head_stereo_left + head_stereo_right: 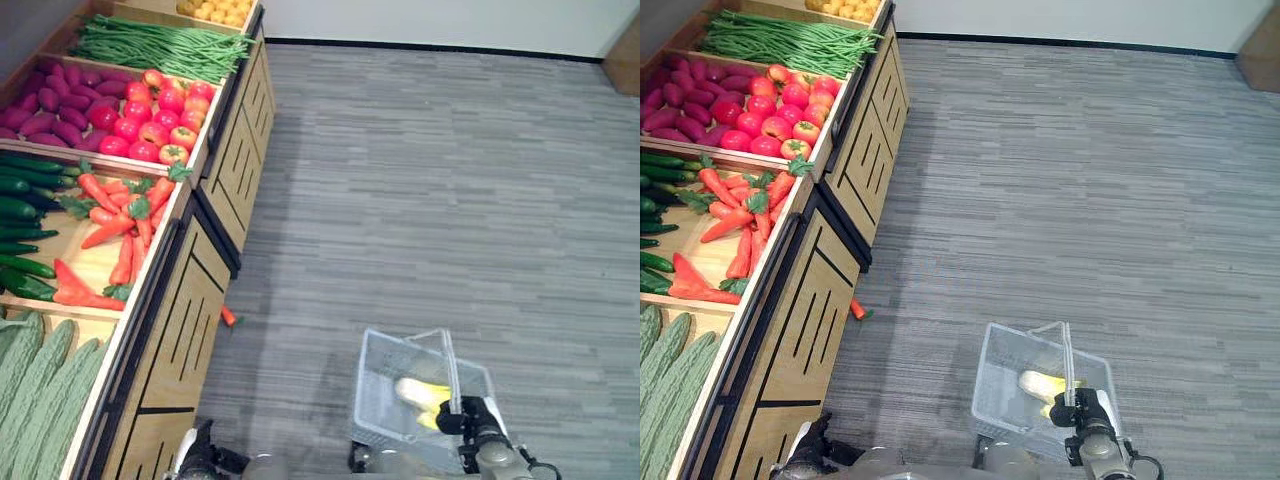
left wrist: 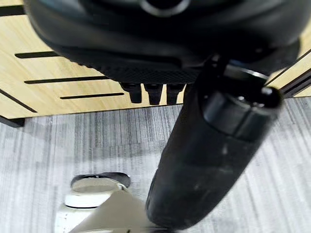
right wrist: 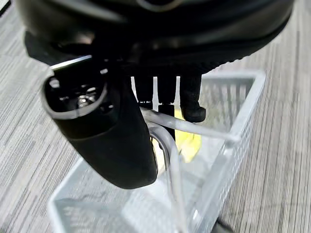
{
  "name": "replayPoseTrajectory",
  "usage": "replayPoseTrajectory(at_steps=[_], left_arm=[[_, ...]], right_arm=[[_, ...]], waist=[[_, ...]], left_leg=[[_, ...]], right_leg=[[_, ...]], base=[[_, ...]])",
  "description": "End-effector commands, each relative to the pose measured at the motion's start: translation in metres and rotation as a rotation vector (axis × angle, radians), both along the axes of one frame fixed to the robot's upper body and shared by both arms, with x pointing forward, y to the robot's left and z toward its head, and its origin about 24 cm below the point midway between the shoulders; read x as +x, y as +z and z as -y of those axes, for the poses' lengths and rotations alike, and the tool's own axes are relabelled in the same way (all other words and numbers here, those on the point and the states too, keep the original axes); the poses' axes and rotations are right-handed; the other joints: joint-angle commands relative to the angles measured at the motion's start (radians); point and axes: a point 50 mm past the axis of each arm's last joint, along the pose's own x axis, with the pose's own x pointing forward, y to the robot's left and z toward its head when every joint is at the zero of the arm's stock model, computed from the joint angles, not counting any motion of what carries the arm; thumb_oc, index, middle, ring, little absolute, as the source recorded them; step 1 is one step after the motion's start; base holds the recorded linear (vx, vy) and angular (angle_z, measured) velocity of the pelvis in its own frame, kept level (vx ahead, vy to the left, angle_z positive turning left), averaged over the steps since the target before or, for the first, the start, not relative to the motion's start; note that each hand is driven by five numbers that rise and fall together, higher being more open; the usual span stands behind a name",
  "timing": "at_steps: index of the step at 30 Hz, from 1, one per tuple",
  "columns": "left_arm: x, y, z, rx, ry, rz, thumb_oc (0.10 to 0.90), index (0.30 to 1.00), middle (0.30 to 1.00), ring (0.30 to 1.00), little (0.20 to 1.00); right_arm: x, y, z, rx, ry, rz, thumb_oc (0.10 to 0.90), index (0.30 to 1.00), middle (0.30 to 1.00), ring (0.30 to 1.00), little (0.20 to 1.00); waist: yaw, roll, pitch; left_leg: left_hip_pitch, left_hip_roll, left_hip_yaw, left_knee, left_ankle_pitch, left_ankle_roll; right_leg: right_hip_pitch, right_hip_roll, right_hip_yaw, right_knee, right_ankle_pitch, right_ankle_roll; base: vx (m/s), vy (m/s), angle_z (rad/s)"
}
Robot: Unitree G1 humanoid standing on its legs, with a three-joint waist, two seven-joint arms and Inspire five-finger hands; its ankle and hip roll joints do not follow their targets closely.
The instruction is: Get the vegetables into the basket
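Note:
A white mesh basket (image 1: pixel 383 398) hangs low over the grey floor at the bottom right. My right hand (image 1: pixel 478 418) is shut on its wire handle (image 3: pixel 171 127), with fingers (image 3: pixel 192 99) curled over the wire. A yellow vegetable (image 1: pixel 420 392) lies inside the basket, also seen past the fingers (image 3: pixel 190 141). The wooden produce stand on the left holds carrots (image 1: pixel 120 215), cucumbers (image 1: pixel 20 200), red tomatoes (image 1: pixel 155 115) and green beans (image 1: pixel 160 45). One carrot (image 1: pixel 229 316) lies on the floor beside the stand. My left hand (image 2: pixel 209 160) hangs by the stand's front, fingers relaxed, holding nothing.
The stand (image 1: pixel 190 330) runs along the left side, with slotted wooden panels (image 2: pixel 48 73) on its front. It also carries purple vegetables (image 1: pixel 55 105), bumpy green gourds (image 1: pixel 40 380) and yellow produce (image 1: pixel 220 10). Grey carpet (image 1: pixel 450 180) spreads out to the right up to a white wall.

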Motion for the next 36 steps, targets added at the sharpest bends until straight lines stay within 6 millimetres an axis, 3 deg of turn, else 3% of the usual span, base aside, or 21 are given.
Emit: replayPoseTrajectory(at_steps=[1,5,8,9,11,13,17,18,20,23,25,26,27,32,35,36], left_arm=[[-0.014,-0.001,-0.009,0.056,-0.003,-0.070,0.900,1.000,1.000,1.000,1.000],[-0.027,-0.005,-0.006,0.054,-0.041,-0.126,0.900,1.000,1.000,1.000,1.000],[-0.028,-0.006,-0.001,0.043,-0.067,-0.133,0.900,1.000,1.000,1.000,1.000],[-0.029,-0.006,-0.001,0.043,-0.067,-0.133,0.900,1.000,1.000,1.000,1.000],[-0.031,-0.007,-0.001,0.042,-0.074,-0.137,0.900,1.000,1.000,1.000,1.000],[-0.033,-0.007,-0.002,0.046,-0.070,-0.144,0.900,1.000,1.000,1.000,1.000],[-0.036,-0.006,-0.006,0.055,-0.080,-0.154,0.900,1.000,1.000,1.000,1.000],[-0.036,-0.005,-0.011,0.076,-0.094,-0.160,0.900,1.000,1.000,1.000,1.000],[-0.036,-0.004,-0.013,0.081,-0.095,-0.160,0.900,1.000,1.000,1.000,1.000],[-0.023,0.000,-0.018,0.099,-0.090,-0.121,0.900,1.000,1.000,1.000,1.000],[-0.014,0.003,-0.021,0.105,-0.085,-0.084,0.900,1.000,1.000,1.000,1.000],[-0.014,0.003,-0.020,0.104,-0.085,-0.084,0.900,1.000,1.000,1.000,1.000],[-0.005,0.006,-0.024,0.118,-0.097,-0.064,0.900,1.000,1.000,1.000,1.000],[-0.006,0.005,-0.023,0.117,-0.109,-0.073,0.900,1.000,1.000,1.000,1.000],[-0.009,0.004,-0.022,0.114,-0.112,-0.090,0.900,1.000,1.000,1.000,1.000],[-0.008,0.004,-0.022,0.114,-0.121,-0.091,0.900,1.000,1.000,1.000,1.000]], right_arm=[[0.017,0.022,0.028,-0.075,-0.053,0.153,0.400,0.300,0.300,0.300,0.300],[0.019,0.026,0.033,-0.086,-0.059,0.167,0.400,0.300,0.300,0.300,0.300],[0.020,0.026,0.032,-0.093,-0.049,0.165,0.400,0.300,0.300,0.300,0.300],[0.020,0.026,0.032,-0.093,-0.049,0.165,0.400,0.300,0.300,0.300,0.300],[0.024,0.026,0.026,-0.091,-0.017,0.167,0.400,0.300,0.300,0.300,0.300],[0.028,0.026,0.021,-0.083,0.010,0.180,0.400,0.300,0.300,0.300,0.300],[0.031,0.026,0.016,-0.068,0.023,0.185,0.400,0.300,0.300,0.300,0.300],[0.032,0.024,0.011,-0.056,0.020,0.186,0.400,0.300,0.300,0.300,0.300],[0.032,0.023,0.009,-0.047,0.020,0.187,0.400,0.300,0.300,0.300,0.300],[0.035,0.022,0.004,-0.044,0.026,0.176,0.400,0.300,0.300,0.300,0.300],[0.041,0.022,0.001,-0.029,0.005,0.190,0.400,0.300,0.300,0.300,0.300],[0.041,0.022,0.001,-0.029,0.005,0.190,0.400,0.300,0.300,0.300,0.300],[0.043,0.022,0.000,-0.020,0.004,0.192,0.400,0.300,0.300,0.300,0.300],[0.040,0.021,0.003,-0.024,-0.009,0.181,0.400,0.300,0.300,0.300,0.300],[0.041,0.022,0.002,-0.023,-0.005,0.187,0.400,0.300,0.300,0.300,0.300],[0.041,0.022,0.003,-0.023,-0.010,0.188,0.400,0.300,0.300,0.300,0.300]], waist=[[0.023,0.008,0.034],[0.038,0.004,0.042],[0.058,0.016,0.032],[0.059,0.015,0.032],[0.094,0.020,0.022],[0.104,0.017,0.018],[0.111,0.000,0.001],[0.115,-0.019,-0.019],[0.117,-0.026,-0.022],[0.128,-0.042,-0.034],[0.128,-0.043,-0.026],[0.129,-0.041,-0.029],[0.106,-0.016,-0.004],[0.084,0.012,0.016],[0.060,0.014,0.024],[0.049,0.012,0.025]], left_leg=[[-0.065,0.047,0.060,-0.045,0.195,0.028],[-0.156,0.000,0.172,-0.139,0.129,0.046],[-0.250,-0.015,0.251,-0.233,0.191,0.057],[-0.248,-0.016,0.253,-0.238,0.193,0.057],[-0.281,-0.036,0.263,-0.314,0.266,0.054],[-0.281,-0.038,0.258,-0.332,0.286,0.048],[-0.254,-0.038,0.267,-0.338,0.268,0.065],[-0.236,-0.054,0.275,-0.317,0.230,0.093],[-0.233,-0.058,0.281,-0.303,0.215,0.100],[-0.229,-0.078,0.289,-0.272,0.173,0.123],[-0.198,-0.102,0.281,-0.278,0.153,0.154],[-0.202,-0.101,0.281,-0.278,0.154,0.154],[-0.152,-0.106,0.237,-0.287,0.137,0.175],[-0.094,-0.097,0.185,-0.290,0.113,0.177],[-0.060,-0.088,0.130,-0.273,0.082,0.160],[-0.047,-0.083,0.099,-0.268,0.063,0.146]], right_leg=[[0.004,-0.059,0.010,0.087,-0.067,0.116],[0.051,-0.070,-0.035,0.053,-0.087,0.127],[0.080,-0.054,-0.056,0.032,-0.105,0.130],[0.081,-0.055,-0.055,0.032,-0.105,0.130],[0.121,-0.027,-0.040,0.023,-0.128,0.131],[0.146,-0.020,-0.023,0.029,-0.146,0.131],[0.178,-0.033,-0.009,0.045,-0.169,0.141],[0.188,-0.063,0.009,0.070,-0.177,0.158],[0.188,-0.075,0.014,0.076,-0.176,0.162],[0.171,-0.106,0.030,0.117,-0.151,0.189],[0.105,-0.123,0.057,0.293,-0.082,0.207],[0.101,-0.122,0.057,0.292,-0.080,0.206],[0.001,-0.107,0.088,0.481,0.009,0.216],[-0.064,-0.147,0.068,0.490,0.009,0.192],[-0.087,-0.156,0.117,0.388,-0.011,0.187],[-0.097,-0.159,0.164,0.290,-0.012,0.190]], base=[[0.17,-0.163,0.38],[0.12,-0.060,0.31],[0.14,0.005,0.40],[0.23,0.021,0.22],[0.29,0.044,-0.09],[0.26,0.091,-0.33],[0.25,0.141,-0.33],[0.32,0.239,-0.22],[0.21,0.186,-0.15],[0.16,0.183,-0.26],[0.16,0.233,-0.02],[0.18,0.196,0.02],[0.14,0.124,0.12],[0.19,-0.003,0.65],[0.26,-0.179,0.46],[0.32,-0.274,0.54]])
